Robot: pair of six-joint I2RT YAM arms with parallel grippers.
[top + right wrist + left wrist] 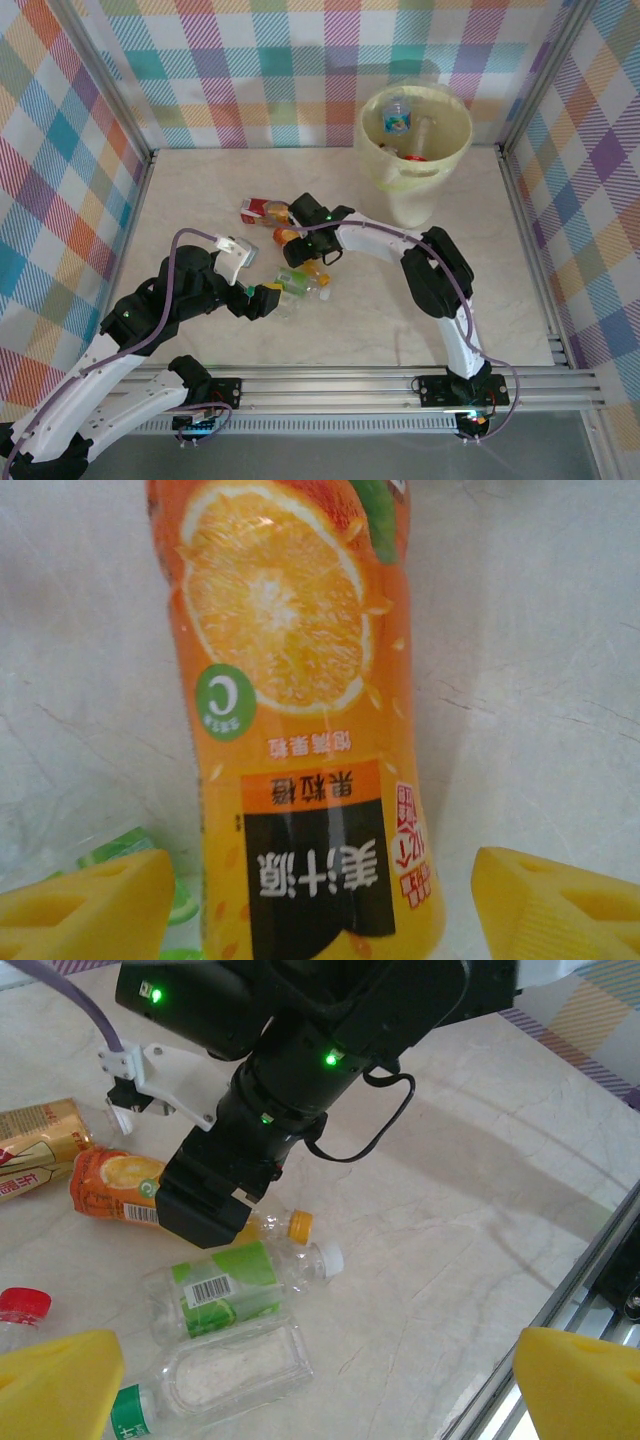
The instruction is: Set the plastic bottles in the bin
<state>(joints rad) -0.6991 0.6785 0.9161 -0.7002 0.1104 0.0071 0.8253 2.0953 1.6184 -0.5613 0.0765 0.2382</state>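
Note:
An orange-juice bottle (300, 730) with an orange-slice label lies on the table between the yellow fingertips of my right gripper (320, 865). The jaws straddle it with a thin gap on each side, so the gripper is open. From the left wrist, that bottle (115, 1185) pokes out under the right arm's black head. My left gripper (318, 1345) hovers open over a green-labelled bottle (225, 1285) and a clear crushed bottle (225, 1375). The pale-yellow bin (372, 160) stands at the back right with bottles (397, 115) inside.
A red-and-gold labelled bottle (35, 1145) and a red cap (22, 1305) lie to the left of the cluster. Bare table lies behind the right gripper. An aluminium rail (350, 385) bounds the near edge, and checked walls enclose the table.

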